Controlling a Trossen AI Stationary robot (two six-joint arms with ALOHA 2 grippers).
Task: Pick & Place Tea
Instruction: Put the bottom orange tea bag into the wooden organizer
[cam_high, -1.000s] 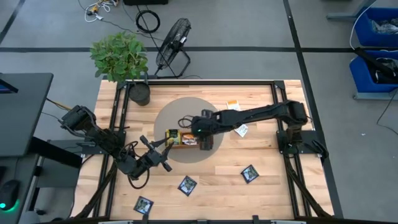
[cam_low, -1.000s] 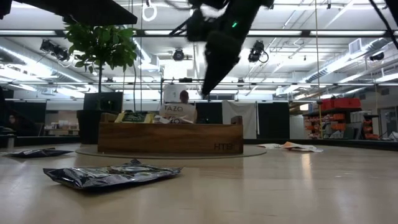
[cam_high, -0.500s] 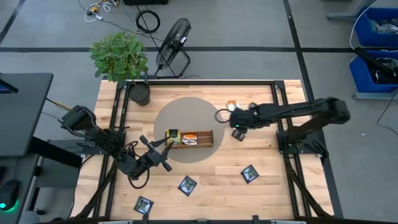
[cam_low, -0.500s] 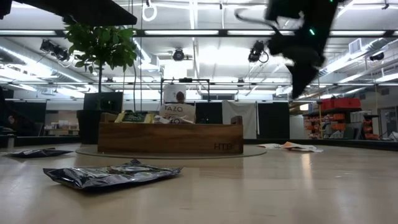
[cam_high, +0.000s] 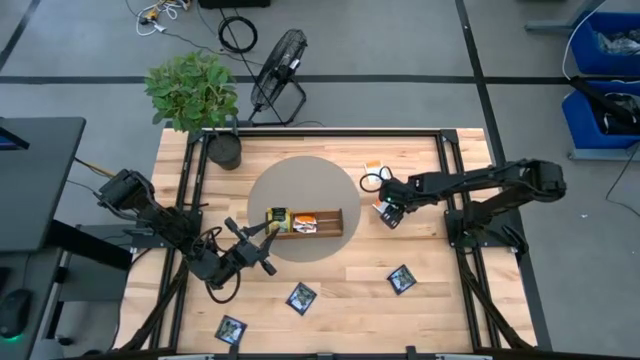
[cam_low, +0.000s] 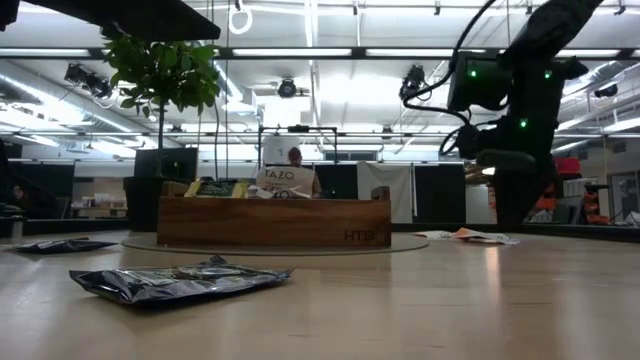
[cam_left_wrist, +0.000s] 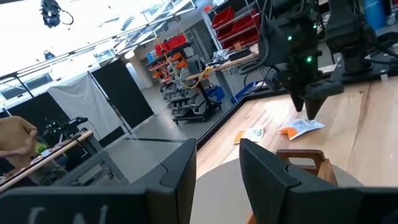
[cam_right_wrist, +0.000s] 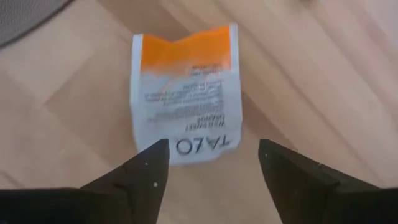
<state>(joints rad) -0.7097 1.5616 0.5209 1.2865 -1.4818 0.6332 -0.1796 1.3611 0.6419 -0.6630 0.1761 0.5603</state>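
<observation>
High view: wooden table carrying a round grey mat and, on it, a long wooden tray with tea sachets standing inside. Right gripper, fingers spread apart, hangs directly above an orange-and-white sachet lying flat beside the mat. Left gripper waits near the tray's left end, fingers parted, holding nothing. Three navy sachets lie along the near edge.
</observation>
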